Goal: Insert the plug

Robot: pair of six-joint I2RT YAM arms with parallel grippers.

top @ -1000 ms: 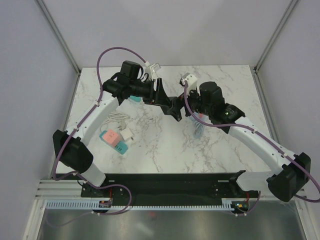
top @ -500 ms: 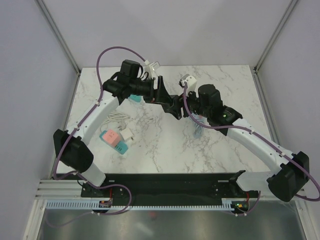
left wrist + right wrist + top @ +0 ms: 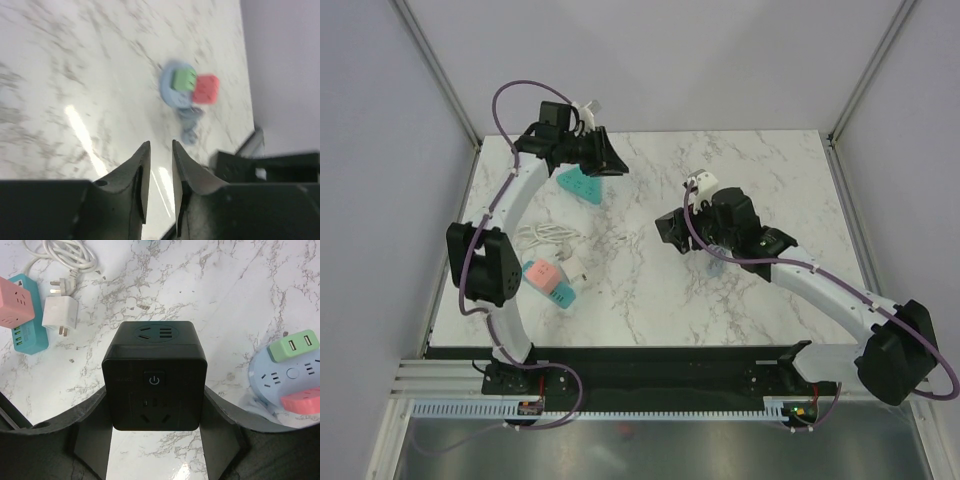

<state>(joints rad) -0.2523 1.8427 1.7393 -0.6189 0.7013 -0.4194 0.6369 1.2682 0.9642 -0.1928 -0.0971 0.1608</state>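
My right gripper [image 3: 155, 392] is shut on a black cube socket [image 3: 154, 352], its power button and one outlet facing the camera, held above the marble table [image 3: 240, 285]. In the top view that gripper [image 3: 678, 233] and the cube [image 3: 669, 224] are at the table's middle. A white plug [image 3: 60, 315] with its coiled white cable [image 3: 65, 252] lies on the table to the left; in the top view the plug [image 3: 576, 268] is left of centre. My left gripper [image 3: 610, 165] is at the back left. Its jaws stand narrowly apart and empty in the left wrist view [image 3: 160, 145].
A pink and teal power strip [image 3: 548, 283] lies beside the plug. A teal socket [image 3: 578, 185] lies under the left arm. A round blue power strip [image 3: 280, 385] with green and red adapters sits right of the cube; it also shows, blurred, in the left wrist view [image 3: 175, 95].
My left arm has pulled away from the black cube and swung back and a little to the left. My right gripper keeps the cube and has shifted slightly.
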